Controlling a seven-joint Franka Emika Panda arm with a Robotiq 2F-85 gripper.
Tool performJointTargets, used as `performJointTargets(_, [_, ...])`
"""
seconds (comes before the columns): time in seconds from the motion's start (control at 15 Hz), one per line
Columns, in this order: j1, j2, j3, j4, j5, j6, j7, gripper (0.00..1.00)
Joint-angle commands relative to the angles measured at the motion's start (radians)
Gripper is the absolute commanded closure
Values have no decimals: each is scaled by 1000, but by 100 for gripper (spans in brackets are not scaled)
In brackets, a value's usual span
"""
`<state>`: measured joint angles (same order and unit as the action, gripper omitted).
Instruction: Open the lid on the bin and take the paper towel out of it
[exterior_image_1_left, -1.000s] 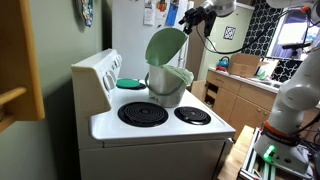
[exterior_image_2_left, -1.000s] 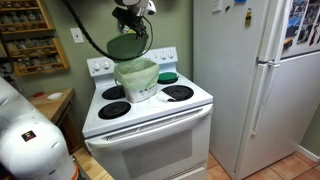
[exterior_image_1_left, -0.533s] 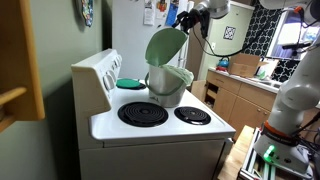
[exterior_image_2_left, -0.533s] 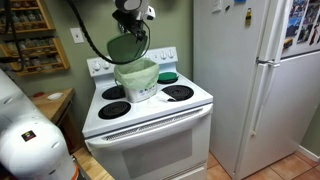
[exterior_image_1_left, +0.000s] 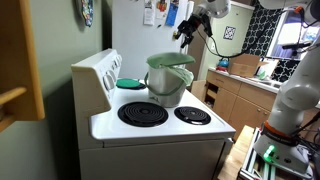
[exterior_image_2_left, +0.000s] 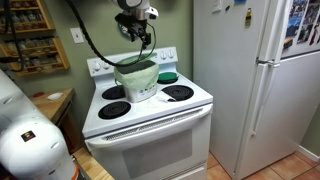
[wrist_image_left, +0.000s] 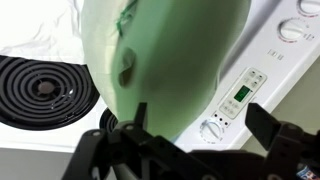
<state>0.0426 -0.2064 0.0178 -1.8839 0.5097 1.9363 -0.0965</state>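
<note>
The grey bin (exterior_image_1_left: 166, 88) stands on the white stove between the burners; it also shows in the other exterior view (exterior_image_2_left: 136, 82). Its pale-green lid (exterior_image_1_left: 170, 61) lies low over the bin's top. In the wrist view the lid (wrist_image_left: 165, 55) fills the middle, blurred. My gripper (exterior_image_1_left: 184, 31) hangs above the bin, apart from the lid, in both exterior views (exterior_image_2_left: 134, 28). Its jaws (wrist_image_left: 200, 128) are open and hold nothing. Something white and crumpled (wrist_image_left: 40, 35) shows beside the lid; I cannot tell whether it is the paper towel.
A flat teal disc (exterior_image_1_left: 130, 83) (exterior_image_2_left: 167, 77) lies on the back burner beside the bin. The stove's control panel with knobs (wrist_image_left: 212, 130) is behind. A coil burner (wrist_image_left: 40, 90) lies beside the bin. A white fridge (exterior_image_2_left: 255, 80) stands by the stove.
The lid stood upright and open; now it has dropped down over the bin's top. My gripper has moved down and off the lid.
</note>
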Motion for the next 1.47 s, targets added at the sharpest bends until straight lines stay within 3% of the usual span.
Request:
performJointTargets(0.0, [-9,-25,-10,-1,-80,-48,31,0])
performJointTargets(0.2, [-10,-36,-30,5,-142,-102,-73,0])
performJointTargets(0.47, [0,-60,-92,6,-78,-223,-336,0])
performJointTargets(0.6, [-6,-70,-113,8,-107,-271,-440,0])
performJointTargets(0.87, [-15,-119,-125,-35,-224,-180,-628,0])
performJointTargets(1.13, [-12,-132,-148,-53,-229,-187,-739,0])
performJointTargets(1.2, [-13,-102,-136,-10,-220,-185,-685,0])
performJointTargets(1.4, [-14,-107,-142,-23,-220,-185,-717,0])
